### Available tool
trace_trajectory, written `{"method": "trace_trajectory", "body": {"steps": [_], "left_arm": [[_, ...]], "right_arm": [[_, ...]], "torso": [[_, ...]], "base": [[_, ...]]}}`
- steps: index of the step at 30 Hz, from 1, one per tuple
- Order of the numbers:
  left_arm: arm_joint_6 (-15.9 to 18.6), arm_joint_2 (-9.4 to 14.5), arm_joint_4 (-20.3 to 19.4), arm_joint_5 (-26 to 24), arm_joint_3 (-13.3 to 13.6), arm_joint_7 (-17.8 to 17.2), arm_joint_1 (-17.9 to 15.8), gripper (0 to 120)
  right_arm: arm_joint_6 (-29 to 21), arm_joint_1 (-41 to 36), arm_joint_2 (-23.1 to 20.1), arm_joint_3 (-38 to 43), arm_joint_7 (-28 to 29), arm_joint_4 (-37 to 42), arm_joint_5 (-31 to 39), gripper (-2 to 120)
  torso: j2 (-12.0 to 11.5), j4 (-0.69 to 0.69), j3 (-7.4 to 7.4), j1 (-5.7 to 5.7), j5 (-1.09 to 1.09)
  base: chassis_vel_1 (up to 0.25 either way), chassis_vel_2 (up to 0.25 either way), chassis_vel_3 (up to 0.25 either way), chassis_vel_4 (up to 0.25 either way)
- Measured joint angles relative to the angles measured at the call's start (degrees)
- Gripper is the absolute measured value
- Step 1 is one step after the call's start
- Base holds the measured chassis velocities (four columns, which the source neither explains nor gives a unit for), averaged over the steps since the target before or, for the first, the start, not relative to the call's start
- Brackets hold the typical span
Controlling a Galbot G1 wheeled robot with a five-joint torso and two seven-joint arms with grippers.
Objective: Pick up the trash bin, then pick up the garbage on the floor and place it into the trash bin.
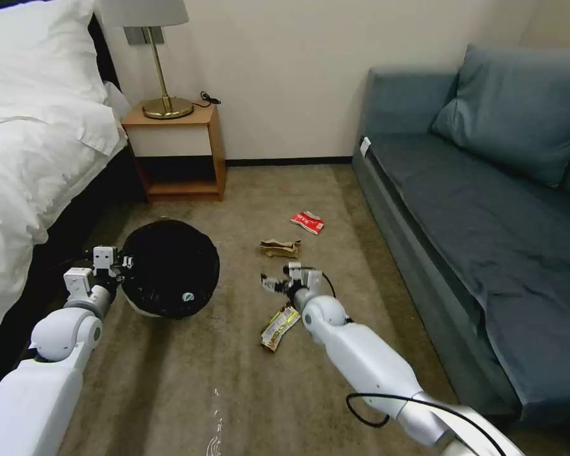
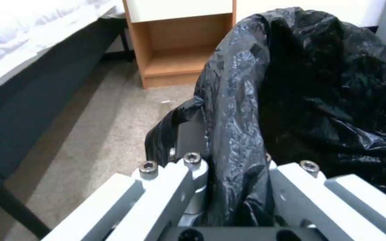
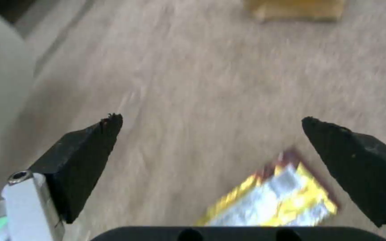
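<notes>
Fingers [image 3: 90, 157] of the right gripper [image 3: 211, 134] spreading wide, moving well above the carpet, the yellow-black foil snack wrapper [image 3: 273, 197] lying aslant on their near side, left gripper [image 2: 229, 167] clamping the black-bag-lined round white trash bin [image 1: 170, 268] by its rim.

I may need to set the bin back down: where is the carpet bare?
Bare carpet lies between the nightstand and the red-and-white packet, and near the camera between both arms. It is crowded around the right gripper: brown paper wrapper beyond it, yellow snack wrapper beside it. The left gripper holds the trash bin.
</notes>
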Motion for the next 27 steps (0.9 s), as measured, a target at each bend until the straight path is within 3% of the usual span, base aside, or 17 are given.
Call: {"method": "trace_trajectory", "body": {"steps": [12, 27], "left_arm": [[-0.1, 1.2, -0.6, -0.6, -1.6, 0.3, 0.9, 4], [-0.1, 0.8, -0.8, -0.4, -1.1, 0.3, 1.1, 4]], "right_arm": [[-4.8, -6.3, -3.0, -5.7, 0.7, 4.6, -1.6, 100], [-2.9, -7.0, -2.2, -6.3, -1.1, -0.2, -5.6, 100]], "torso": [[0.0, 0.01, 0.0, 0.0, 0.0], [0.0, 0.0, 0.01, 0.0, 0.0]], "base": [[0.0, 0.0, 0.0, 0.0], [0.0, 0.0, 0.0, 0.0]]}}
